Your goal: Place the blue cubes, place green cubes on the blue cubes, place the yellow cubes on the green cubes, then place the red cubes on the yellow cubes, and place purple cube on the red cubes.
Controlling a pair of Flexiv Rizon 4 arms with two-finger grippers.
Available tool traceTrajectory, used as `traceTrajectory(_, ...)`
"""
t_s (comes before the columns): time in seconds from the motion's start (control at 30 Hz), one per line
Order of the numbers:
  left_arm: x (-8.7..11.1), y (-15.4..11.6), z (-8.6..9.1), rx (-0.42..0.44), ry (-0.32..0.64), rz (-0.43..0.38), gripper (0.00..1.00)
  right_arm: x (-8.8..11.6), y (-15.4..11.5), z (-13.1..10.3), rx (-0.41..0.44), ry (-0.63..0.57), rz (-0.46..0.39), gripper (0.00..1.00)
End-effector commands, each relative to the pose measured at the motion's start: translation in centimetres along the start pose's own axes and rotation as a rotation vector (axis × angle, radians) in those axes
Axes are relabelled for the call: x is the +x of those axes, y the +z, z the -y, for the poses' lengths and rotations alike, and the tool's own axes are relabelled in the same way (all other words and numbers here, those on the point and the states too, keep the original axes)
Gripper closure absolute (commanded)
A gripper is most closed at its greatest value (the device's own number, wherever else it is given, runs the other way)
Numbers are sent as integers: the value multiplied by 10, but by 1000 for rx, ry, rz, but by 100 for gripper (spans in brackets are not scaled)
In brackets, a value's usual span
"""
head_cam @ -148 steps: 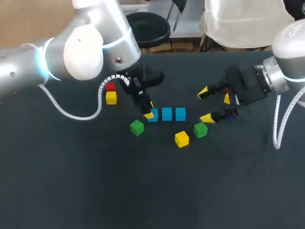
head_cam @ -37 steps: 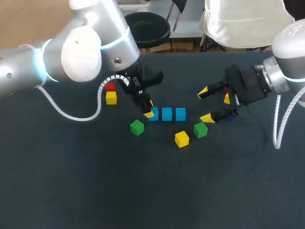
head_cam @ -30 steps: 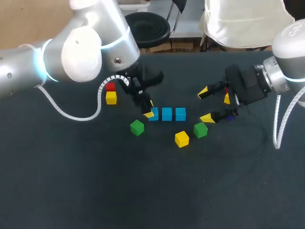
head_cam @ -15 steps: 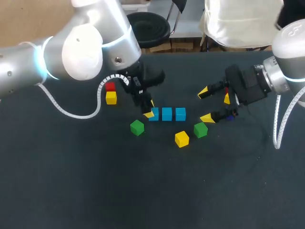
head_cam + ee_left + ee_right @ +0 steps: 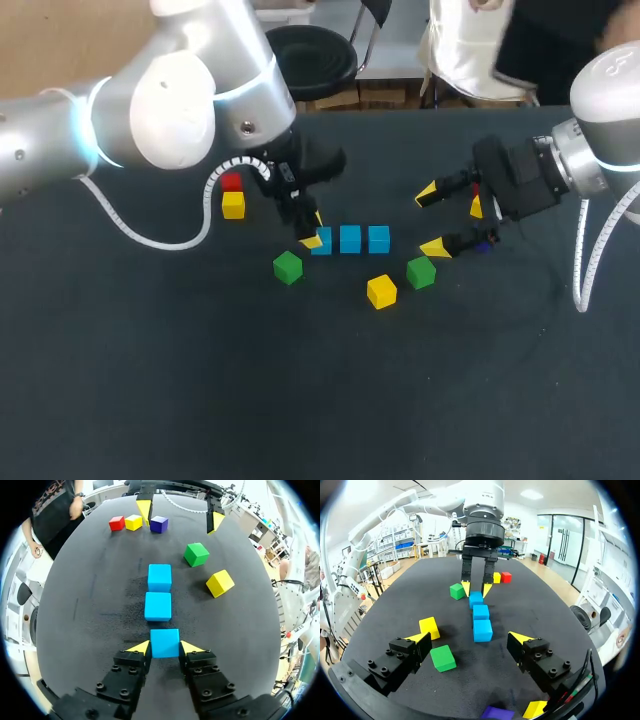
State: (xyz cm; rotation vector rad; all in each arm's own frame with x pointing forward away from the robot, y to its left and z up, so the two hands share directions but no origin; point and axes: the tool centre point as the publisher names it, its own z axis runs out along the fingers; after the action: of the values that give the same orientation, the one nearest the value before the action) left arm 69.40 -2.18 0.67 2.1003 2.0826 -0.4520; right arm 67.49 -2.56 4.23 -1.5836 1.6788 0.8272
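Just left of the head view's centre, the left gripper (image 5: 165,648) clamps the leftmost blue cube (image 5: 321,240) of a three-cube row, while the right gripper (image 5: 431,220) hangs open at centre right, near a green cube (image 5: 421,272).

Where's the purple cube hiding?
In the left wrist view, the purple cube sits beside a yellow cube, under the right gripper.

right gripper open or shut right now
Open. The right gripper has its yellow tips wide apart with nothing held between them; the green cube sits near one tip, not gripped.
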Motion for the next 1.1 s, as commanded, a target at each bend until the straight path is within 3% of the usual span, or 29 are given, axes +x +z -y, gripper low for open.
traceTrajectory(0.03, 0, 0, 0, 2, 0, -2, 100, 0, 0, 0, 0, -1, 2, 0)
traceTrajectory(0.1, 0, 1, 0, 3, -1, -1, 100, 0, 0, 0, 0, -1, 2, 0)
traceTrajectory(0.17, 0, 1, 0, 5, -6, 2, 64, 0, 0, 0, 0, -1, 2, 0)
traceTrajectory(0.2, 0, 1, 0, 6, -8, 3, 56, 0, 0, 0, 0, -1, 2, 0)
traceTrajectory(0.27, 0, 1, 0, 5, -8, 2, 51, 0, 0, 0, 0, -1, 2, 0)
traceTrajectory(0.33, 0, 1, 0, 5, -9, 0, 25, 0, 0, 0, 0, -1, 2, 0)
traceTrajectory(0.4, 0, 1, 0, 4, -10, 1, 22, 0, 0, 0, 0, -1, 2, 0)
traceTrajectory(0.47, 0, 1, -1, 3, -13, 3, 11, 0, 0, 0, 0, -1, 2, 0)
traceTrajectory(0.83, 5, -16, -5, -40, -46, 45, 16, 0, 0, 0, 0, -1, 2, 0)
traceTrajectory(0.97, 5, -26, -5, -56, -43, 58, 13, 0, 0, 0, 0, -1, 2, 0)
traceTrajectory(1.03, 5, -29, -5, -59, -41, 58, 16, 0, 0, 0, 0, -1, 2, 0)
traceTrajectory(1.1, 4, -30, -3, -61, -34, 58, 29, 0, 0, 0, 0, -1, 2, 0)
